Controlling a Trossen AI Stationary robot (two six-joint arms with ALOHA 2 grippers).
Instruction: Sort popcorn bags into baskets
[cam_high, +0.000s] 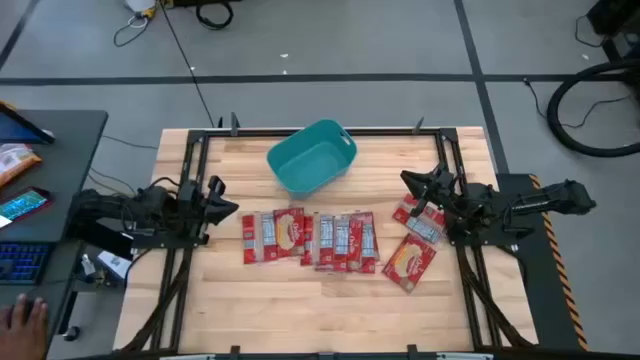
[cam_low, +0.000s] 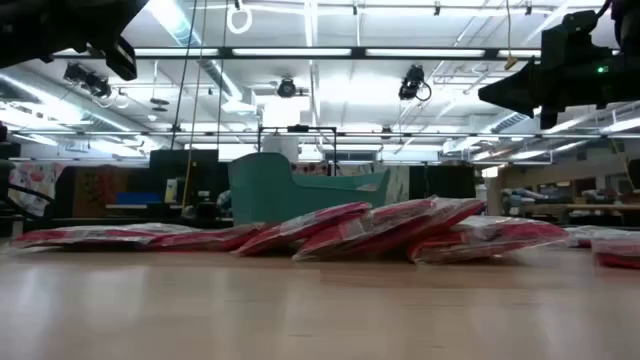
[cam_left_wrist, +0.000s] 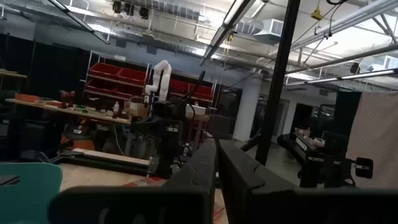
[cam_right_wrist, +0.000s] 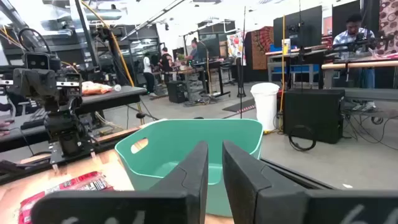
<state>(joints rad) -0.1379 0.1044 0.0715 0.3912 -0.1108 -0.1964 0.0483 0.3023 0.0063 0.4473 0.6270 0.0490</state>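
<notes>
My work surface is a light wooden table (cam_high: 300, 300) edged by a black frame. A teal basket (cam_high: 312, 157) sits at upper centre. Red popcorn bags (cam_high: 310, 238) lie overlapping in a row across the middle, with further ones (cam_high: 411, 262) at centre right.
</notes>
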